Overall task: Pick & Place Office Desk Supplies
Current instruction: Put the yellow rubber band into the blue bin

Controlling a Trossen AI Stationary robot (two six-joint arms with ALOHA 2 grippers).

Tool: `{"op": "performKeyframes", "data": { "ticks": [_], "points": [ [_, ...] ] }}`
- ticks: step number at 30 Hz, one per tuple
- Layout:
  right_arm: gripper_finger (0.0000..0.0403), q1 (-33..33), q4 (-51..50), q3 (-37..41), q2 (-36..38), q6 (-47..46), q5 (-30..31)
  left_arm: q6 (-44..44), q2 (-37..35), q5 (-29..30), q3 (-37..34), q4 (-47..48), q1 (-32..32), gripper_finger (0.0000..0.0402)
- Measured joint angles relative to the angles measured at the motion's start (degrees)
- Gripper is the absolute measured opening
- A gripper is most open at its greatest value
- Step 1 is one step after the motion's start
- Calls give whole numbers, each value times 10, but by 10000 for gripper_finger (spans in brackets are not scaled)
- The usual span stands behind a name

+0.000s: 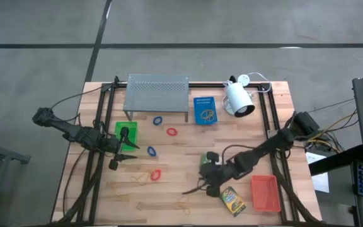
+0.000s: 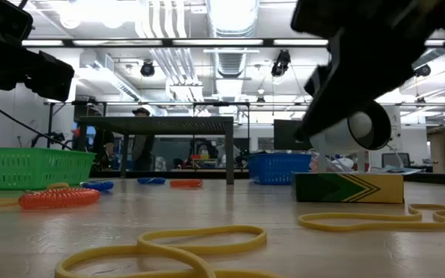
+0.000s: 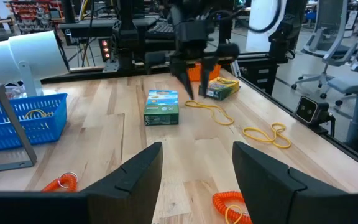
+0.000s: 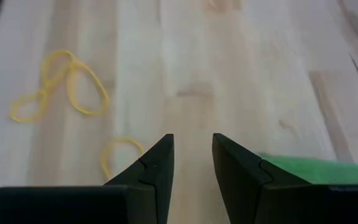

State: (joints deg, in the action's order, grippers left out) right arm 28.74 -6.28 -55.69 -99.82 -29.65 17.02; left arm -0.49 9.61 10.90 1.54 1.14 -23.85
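Observation:
My left gripper (image 3: 197,162) is open and empty, just near of the green tray (image 1: 126,135). My right gripper (image 4: 191,146) is open and empty, low over bare wood. A green card box (image 3: 161,107) lies flat beside it, partly under my right wrist (image 1: 208,162). A second yellow-green box (image 1: 232,200) lies by the red-orange tray (image 1: 265,192). The blue tray (image 1: 205,110) holds rubber bands. Red loops (image 1: 155,174), (image 1: 171,132) and blue loops (image 1: 152,151), (image 1: 158,120) lie on the table. Tan rubber bands (image 4: 61,84), (image 1: 184,203) lie loose.
The grey perforated shelf (image 1: 156,93) stands at the far edge and the white lamp (image 1: 239,99) at the far right. A black frame (image 1: 99,126) runs along the table's sides. A blue loop and a red loop lie between the two grippers.

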Motion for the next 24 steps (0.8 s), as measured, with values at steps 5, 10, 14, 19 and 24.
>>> {"op": "performKeyframes", "data": {
  "ticks": [5,10,14,19,24],
  "points": [
    [107,23,-4,-37,-37,0,0,0,0,0,0,0,0,200],
    [107,36,-42,-67,-74,-18,9,0,0,0,0,0,0,200],
    [107,41,-52,-82,-90,-38,11,0,0,0,0,0,0,200],
    [107,50,-59,-86,-99,-45,7,0,0,0,0,0,0,200],
    [107,55,-56,-74,-96,-69,5,0,0,0,0,0,0,200]
  ]
}}
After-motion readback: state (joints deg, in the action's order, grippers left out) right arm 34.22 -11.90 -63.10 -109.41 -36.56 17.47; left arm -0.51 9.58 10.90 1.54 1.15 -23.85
